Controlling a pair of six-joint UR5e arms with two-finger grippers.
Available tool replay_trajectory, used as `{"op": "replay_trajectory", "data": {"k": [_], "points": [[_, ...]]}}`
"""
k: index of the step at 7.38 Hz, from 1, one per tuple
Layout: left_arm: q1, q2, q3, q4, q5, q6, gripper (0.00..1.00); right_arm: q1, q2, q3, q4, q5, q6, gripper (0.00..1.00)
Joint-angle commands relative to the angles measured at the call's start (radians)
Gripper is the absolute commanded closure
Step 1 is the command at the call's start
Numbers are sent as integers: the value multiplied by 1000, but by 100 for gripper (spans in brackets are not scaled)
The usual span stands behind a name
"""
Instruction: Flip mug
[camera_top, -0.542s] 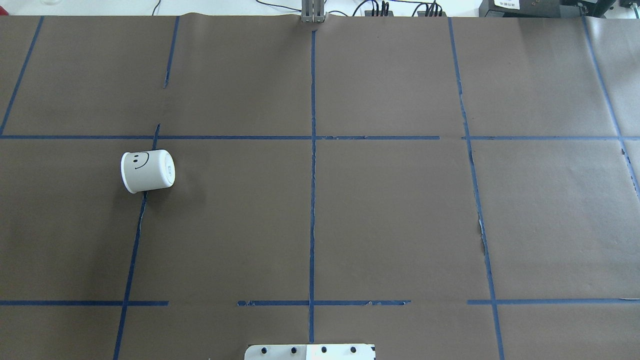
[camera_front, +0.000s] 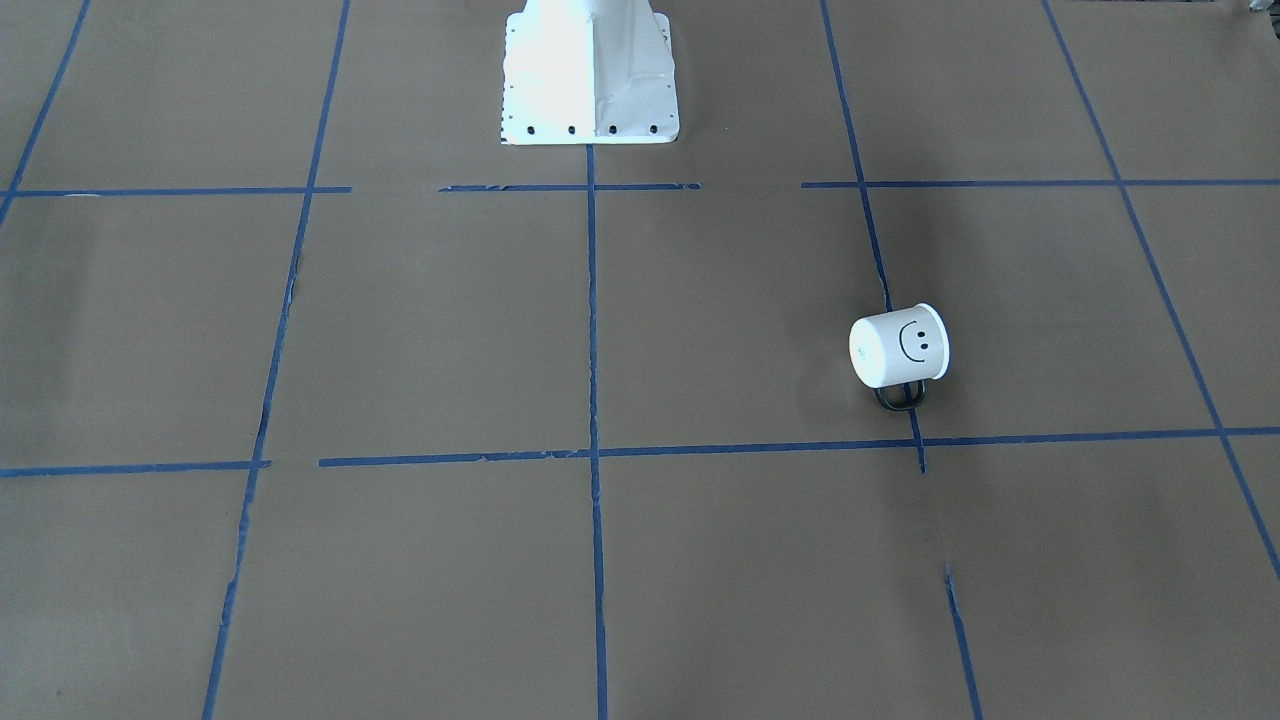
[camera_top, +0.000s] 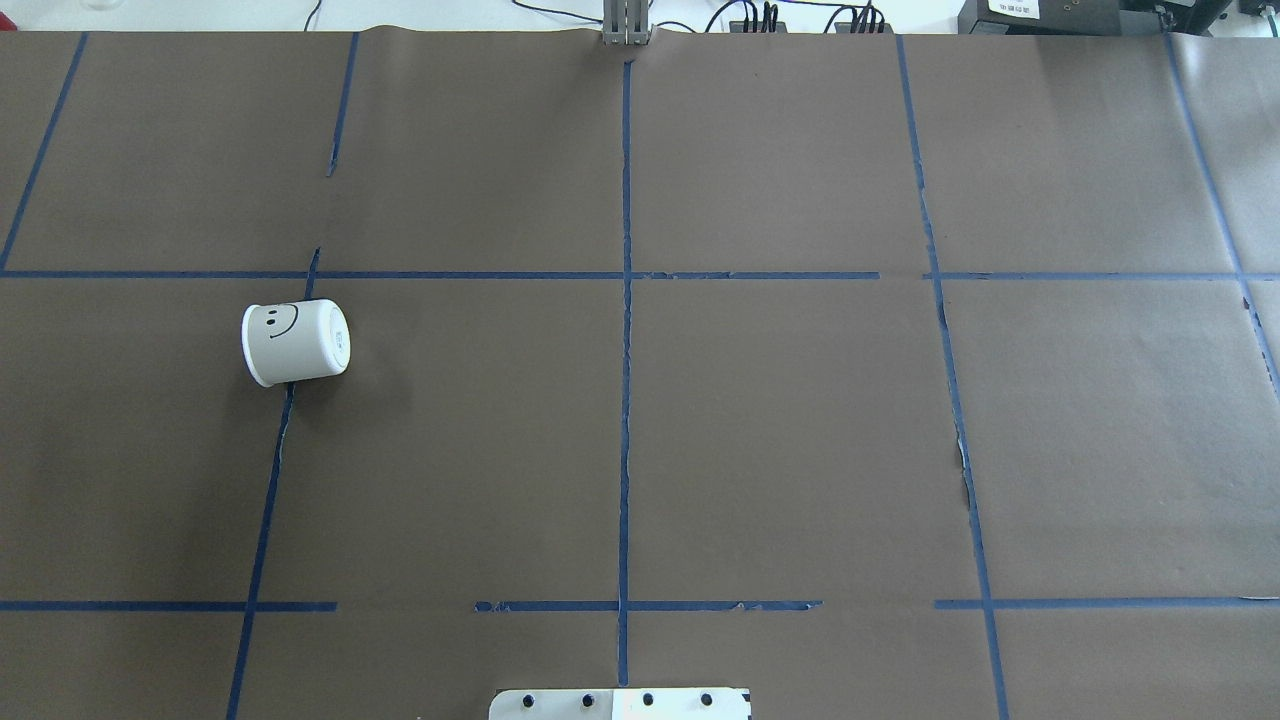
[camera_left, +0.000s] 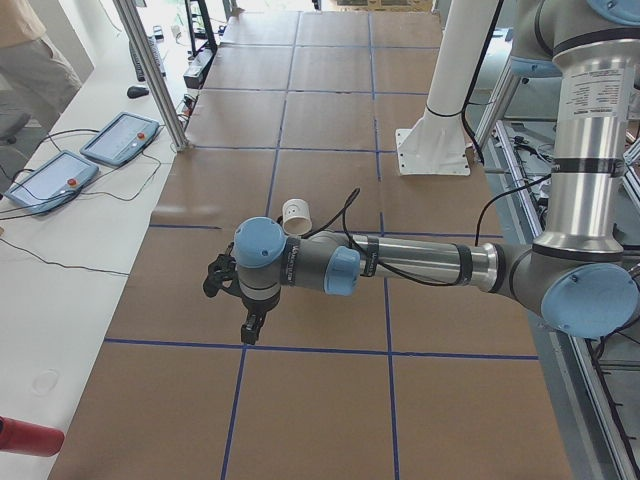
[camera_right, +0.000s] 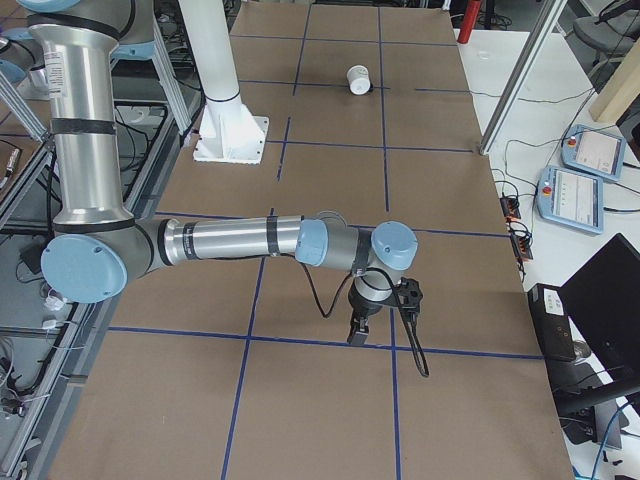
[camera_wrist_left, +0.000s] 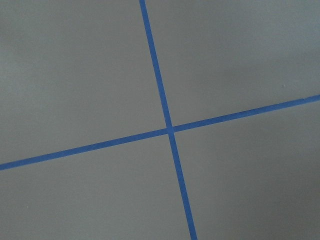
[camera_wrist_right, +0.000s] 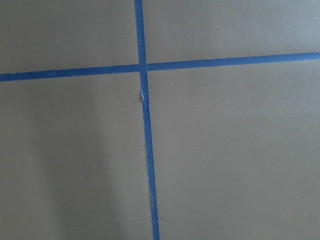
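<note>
The white mug (camera_top: 295, 342) with a black smiley face lies on its side on the brown paper, on my left half of the table. Its flat base points toward the table's middle. In the front-facing view the mug (camera_front: 898, 347) has its dark handle (camera_front: 900, 395) low on the operators' side. It also shows in the left view (camera_left: 297, 213) and the right view (camera_right: 358, 78). My left gripper (camera_left: 250, 328) hangs over the table's left end, apart from the mug. My right gripper (camera_right: 357, 333) hangs over the right end, far from it. I cannot tell whether either is open or shut.
The white robot pedestal (camera_front: 590, 70) stands at my table edge. Blue tape lines (camera_top: 625, 300) cross the paper. Teach pendants (camera_left: 120, 138) and a metal post (camera_left: 150, 70) stand past the far edge. Both wrist views show only paper and tape.
</note>
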Motion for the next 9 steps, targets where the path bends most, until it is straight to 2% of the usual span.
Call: {"op": "replay_trajectory", "data": {"k": [1, 2, 4, 6, 7, 8, 9], "points": [[50, -2, -21, -3, -3, -3, 0, 0, 1, 0, 0, 0, 0, 0], [129, -5, -40, -28, -3, -99, 0, 0, 1, 0, 0, 0, 0, 0], [281, -12, -32, -339, 1, -308, 0, 0, 1, 0, 0, 0, 0, 0], [422, 3, -31, -620, 9, -670, 0, 0, 1, 0, 0, 0, 0, 0], [490, 33, -31, -802, 35, -883, 0, 0, 1, 0, 0, 0, 0, 0], [582, 35, -31, -936, 116, -1121, 0, 0, 1, 0, 0, 0, 0, 0], [657, 34, -32, -1021, 194, -1287, 0, 0, 1, 0, 0, 0, 0, 0]]}}
